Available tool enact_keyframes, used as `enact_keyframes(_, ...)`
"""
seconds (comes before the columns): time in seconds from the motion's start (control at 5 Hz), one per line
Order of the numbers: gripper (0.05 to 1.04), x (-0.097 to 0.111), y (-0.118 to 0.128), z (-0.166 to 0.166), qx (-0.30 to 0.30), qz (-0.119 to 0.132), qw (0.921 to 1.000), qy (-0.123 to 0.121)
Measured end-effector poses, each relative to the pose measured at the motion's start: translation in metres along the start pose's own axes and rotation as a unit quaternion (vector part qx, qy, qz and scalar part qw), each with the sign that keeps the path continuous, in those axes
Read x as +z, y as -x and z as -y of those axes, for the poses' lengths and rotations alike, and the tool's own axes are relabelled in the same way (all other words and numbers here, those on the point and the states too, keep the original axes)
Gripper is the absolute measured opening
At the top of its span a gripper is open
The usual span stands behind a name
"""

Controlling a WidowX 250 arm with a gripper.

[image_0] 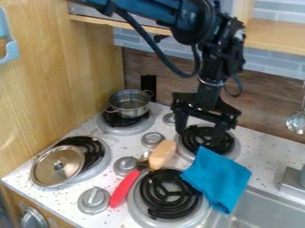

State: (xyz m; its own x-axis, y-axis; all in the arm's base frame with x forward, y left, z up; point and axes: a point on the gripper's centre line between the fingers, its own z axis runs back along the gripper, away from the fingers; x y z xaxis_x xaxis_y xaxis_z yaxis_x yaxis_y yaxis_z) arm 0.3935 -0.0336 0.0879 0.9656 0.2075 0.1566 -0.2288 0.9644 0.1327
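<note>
bright, diffuse light is falling across the counter [119, 146]; lid [52, 172] and pot [132, 114] are glinting; shadows are lying faint and soft.

No text, label, brand, number or sign showing readably anywhere.
</note>
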Motion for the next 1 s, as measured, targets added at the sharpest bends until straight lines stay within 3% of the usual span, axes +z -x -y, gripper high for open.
enact_keyframes(0.6,1.005,-0.043,-0.008,0.034,0.020,-0.014,0.9994,-0.024)
enact_keyframes(1.0,1.005,-0.058,-0.012,0.043,0.045,-0.019,0.9985,-0.026)
